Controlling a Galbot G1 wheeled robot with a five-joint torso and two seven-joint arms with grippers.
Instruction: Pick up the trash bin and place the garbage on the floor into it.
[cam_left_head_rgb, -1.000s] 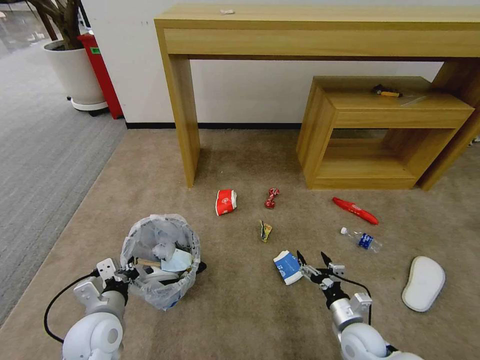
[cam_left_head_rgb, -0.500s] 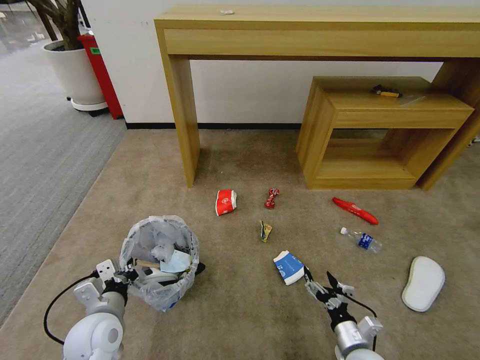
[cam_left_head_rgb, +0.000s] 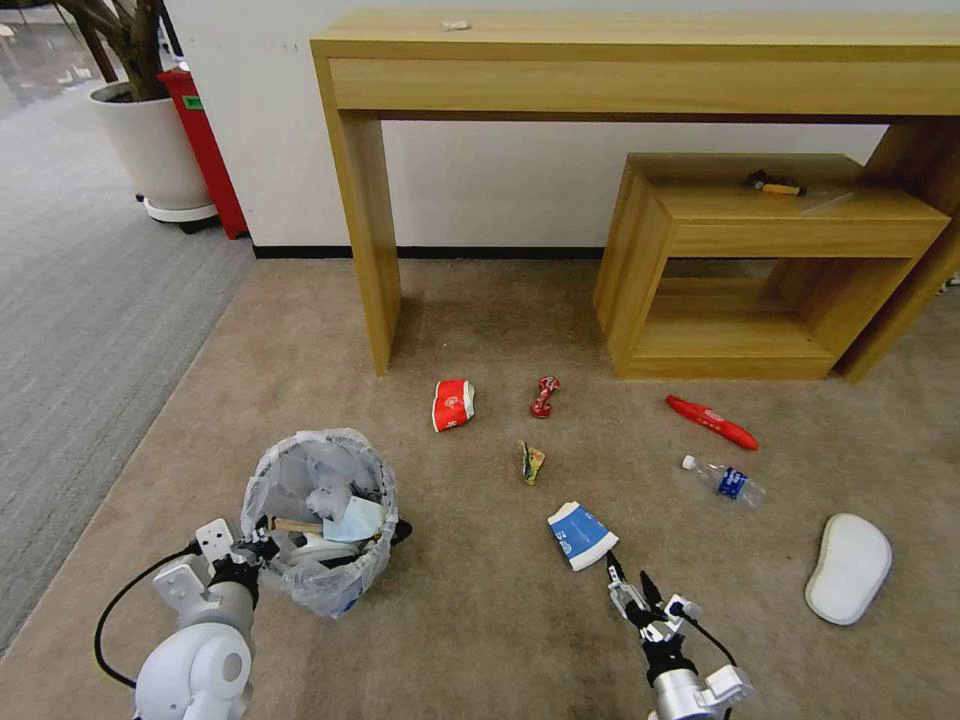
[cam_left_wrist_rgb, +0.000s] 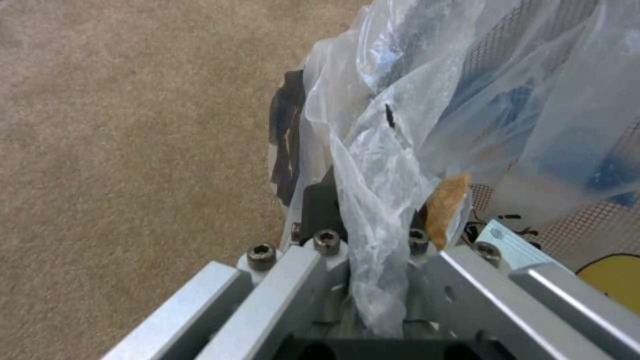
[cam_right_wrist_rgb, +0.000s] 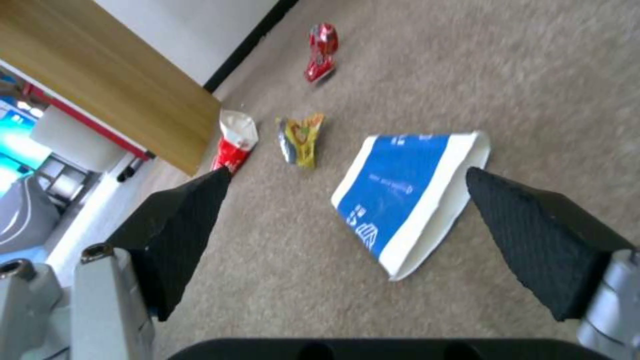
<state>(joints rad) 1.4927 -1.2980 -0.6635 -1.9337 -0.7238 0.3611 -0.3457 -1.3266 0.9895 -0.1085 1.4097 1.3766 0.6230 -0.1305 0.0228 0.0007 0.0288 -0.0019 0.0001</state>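
The right gripper (cam_right_wrist_rgb: 347, 200), jaws wide and empty, hangs just short of the flattened blue-white carton (cam_right_wrist_rgb: 407, 192): light, crushable card, best pinched across its edges. The left gripper (cam_left_head_rgb: 262, 545) is clamped on the small round white trash bin's (cam_left_head_rgb: 320, 515) bag-lined rim.

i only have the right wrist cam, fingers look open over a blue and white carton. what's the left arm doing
Observer: The left gripper is shut on the trash bin, pinching its rim and the plastic liner.
Operator: is the bin empty
Observer: No, the head view shows a pale-blue mask and a stick already inside.
Operator: anything off to the right i can't see
Observer: Yes, a white slipper, a small clear bottle and a long red wrapper lie on the floor.
Operator: how far is my gripper from the carton
Observer: The right gripper sits just short of the carton, not touching it.
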